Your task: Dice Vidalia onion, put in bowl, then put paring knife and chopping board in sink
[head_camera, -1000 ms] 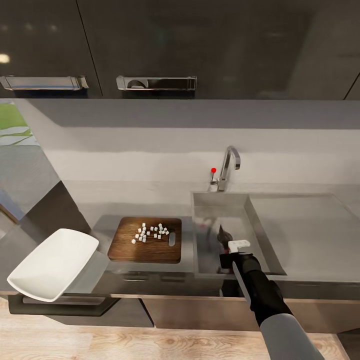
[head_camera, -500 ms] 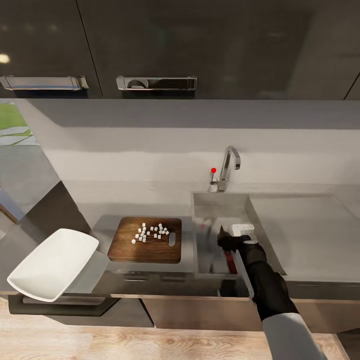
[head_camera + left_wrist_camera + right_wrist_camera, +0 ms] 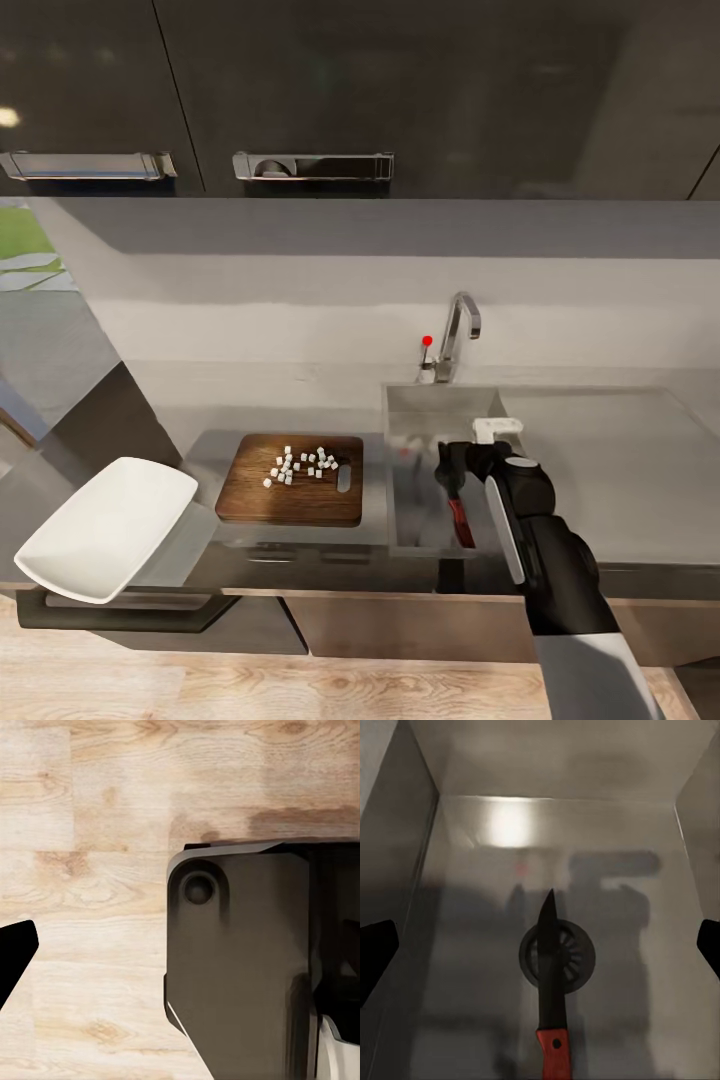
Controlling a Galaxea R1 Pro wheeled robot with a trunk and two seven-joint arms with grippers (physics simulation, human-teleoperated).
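The paring knife (image 3: 551, 979), dark blade and red handle, lies flat on the sink (image 3: 415, 410) floor across the round drain (image 3: 577, 956); its handle (image 3: 460, 520) also shows in the head view. My right gripper (image 3: 452, 468) hovers open above it, holding nothing. Several small white onion pieces (image 3: 300, 465) rest on the dark wooden chopping board (image 3: 290, 500) on the countertop (image 3: 200, 410), left of the sink. The white bowl (image 3: 105, 525) sits empty at the near left. My left gripper (image 3: 180, 952) points at the floor, one black fingertip (image 3: 15, 952) far out to the side.
A chrome tap (image 3: 455, 335) with a red knob (image 3: 427, 341) stands behind the basin. The flat drainboard (image 3: 620, 460) stretches to the right. Dark wall cabinets (image 3: 300, 100) hang overhead. Pale wood floor (image 3: 90, 810) lies under my left hand, beside a dark part of my base (image 3: 240, 960).
My right gripper has let go of the paring knife, which now lies in the sink. The hand has lifted and moved toward the tap. Board, onion pieces and bowl have not moved.
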